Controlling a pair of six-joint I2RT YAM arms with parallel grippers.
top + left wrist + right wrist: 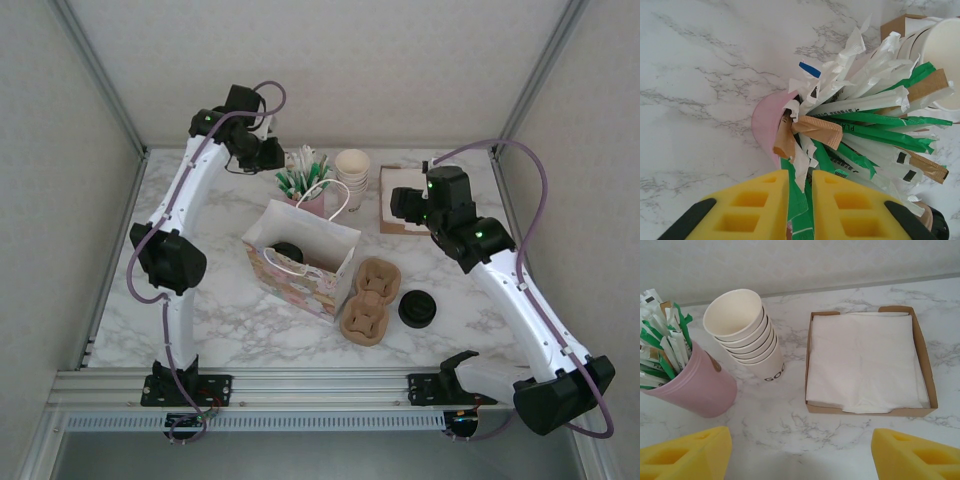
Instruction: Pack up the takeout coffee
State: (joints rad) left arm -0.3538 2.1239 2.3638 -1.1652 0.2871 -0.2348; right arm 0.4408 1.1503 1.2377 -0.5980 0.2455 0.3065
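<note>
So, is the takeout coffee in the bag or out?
In. The takeout coffee shows as a dark lid inside the open paper bag.

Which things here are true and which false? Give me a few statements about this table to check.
1. The right gripper is partly open. True.
2. The cardboard tray is empty. False: it holds white napkins.
3. The cream paper cups are stacked. True.
4. The cup carrier sits inside the paper bag. False: it lies on the table beside the bag.
5. The pink cup is empty. False: it is full of packets.
</note>
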